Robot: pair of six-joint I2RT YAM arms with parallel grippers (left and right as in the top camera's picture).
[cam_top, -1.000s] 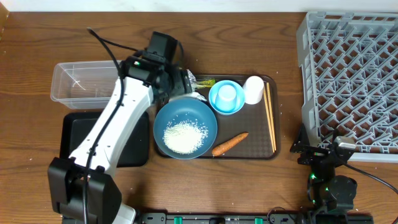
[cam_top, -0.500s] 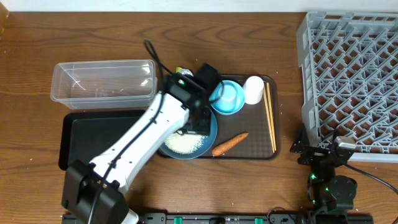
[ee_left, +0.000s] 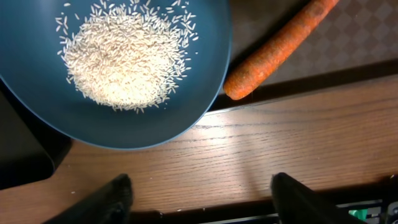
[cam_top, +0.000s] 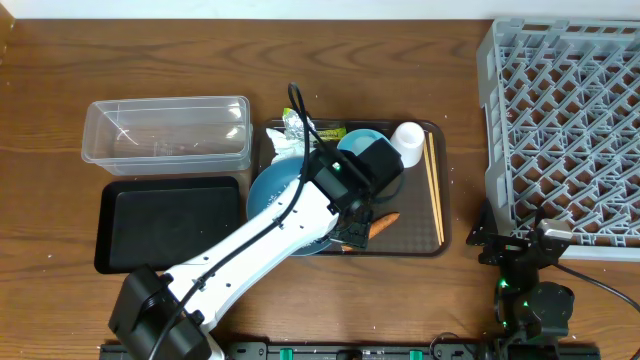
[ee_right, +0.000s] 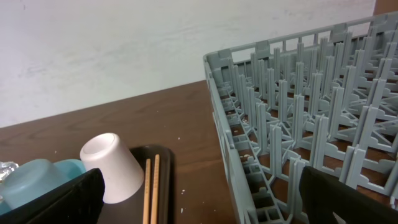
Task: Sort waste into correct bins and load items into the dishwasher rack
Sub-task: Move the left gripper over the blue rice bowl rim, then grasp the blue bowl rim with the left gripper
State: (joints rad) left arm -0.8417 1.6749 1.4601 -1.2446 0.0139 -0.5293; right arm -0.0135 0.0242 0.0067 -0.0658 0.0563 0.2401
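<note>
My left gripper (ee_left: 200,186) is spread wide, grasping nothing, above the table (ee_left: 298,143). Just beyond, the dark-blue bowl (ee_left: 186,106) holds rice (ee_left: 124,56), with the carrot (ee_left: 280,46) just beside it on the brown tray (ee_left: 354,43). My right gripper (ee_right: 199,190) also gapes empty, facing the grey rack (ee_right: 298,112).

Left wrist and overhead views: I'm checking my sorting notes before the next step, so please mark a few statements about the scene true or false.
1. The loose white rice grains lie in the big dark-blue bowl. True.
2. The orange carrot lies inside that bowl. False: it lies beside the bowl on the brown serving tray.
3. The thin wooden chopsticks are loaded in the grey plastic lattice rack. False: they lie on the brown serving tray, beside the white cup, left of the rack.
4. The left gripper is open and holds nothing. True.
</note>
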